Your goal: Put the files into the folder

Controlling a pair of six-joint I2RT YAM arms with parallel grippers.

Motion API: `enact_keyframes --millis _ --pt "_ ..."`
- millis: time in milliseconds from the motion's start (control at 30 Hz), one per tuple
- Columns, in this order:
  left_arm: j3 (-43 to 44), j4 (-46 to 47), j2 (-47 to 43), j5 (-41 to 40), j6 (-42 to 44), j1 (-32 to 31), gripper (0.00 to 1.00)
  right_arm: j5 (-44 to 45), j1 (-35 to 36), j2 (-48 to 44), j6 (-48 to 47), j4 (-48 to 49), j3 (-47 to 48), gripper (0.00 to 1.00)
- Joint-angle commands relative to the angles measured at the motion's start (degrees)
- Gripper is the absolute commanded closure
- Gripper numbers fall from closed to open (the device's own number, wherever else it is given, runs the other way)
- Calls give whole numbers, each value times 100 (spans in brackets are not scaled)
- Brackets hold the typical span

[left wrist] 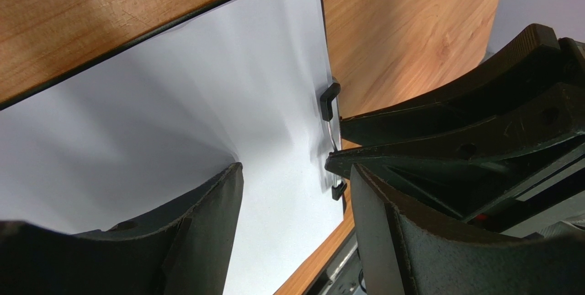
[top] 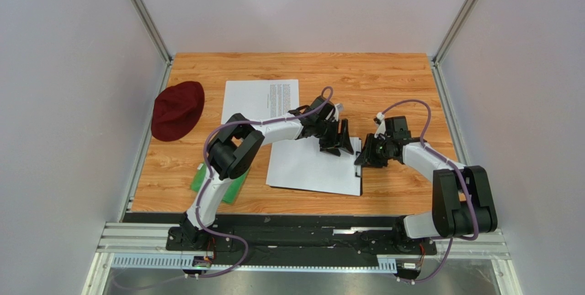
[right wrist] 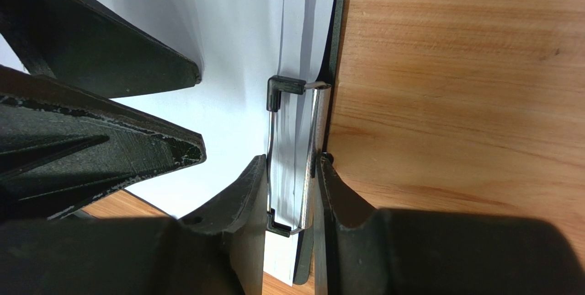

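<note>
While the right gripper is squeezed tight on the metal clip, the left gripper has its two fingers spread apart, with nothing between them. The clip sits on the right edge of the folder. One finger of the right gripper is on each side of the clip, and both press against it.

The folder is black and lies flat on the wooden table, near the middle and a little to the right. White files lie on top of it. They cover almost all of it, so only a thin black rim shows around the paper. The paper near the clip looks a bit wavy.

The left gripper hangs over the white paper, close to the clip and just to the left of the right gripper. Its finger tips point down at the paper, but I cannot tell if they touch it.

One more sheet lies on the table, farther back and to the left. It has a block of small black print on its right part. The left arm crosses over its near edge.

A dark red hat sits by the left side of the table, next to that sheet but not touching it. A green cloth lies near the front left, partly hidden under the left arm
</note>
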Motion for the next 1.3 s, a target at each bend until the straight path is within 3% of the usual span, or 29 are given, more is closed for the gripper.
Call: enact_keyframes --millis 0,433,500,667,767,1000,1267 --pt "-52 153 227 -105 0 -72 32 -37 189 19 -133 -113 348 100" --pt "54 241 280 -51 -88 -99 32 770 698 431 -133 -658 839 100" --pt "19 250 201 -60 -79 -99 32 1087 821 537 -72 -851 936 86" --pt "-87 285 -18 -52 -44 -107 31 1036 848 828 175 -720 867 62" --pt "-157 285 -185 -60 17 -90 28 1079 848 924 193 -772 884 56" --pt "-166 303 -546 44 36 -90 19 1105 848 951 122 -852 910 50" --pt "-385 233 -1371 63 53 -90 15 1623 857 1074 69 -1088 998 53"
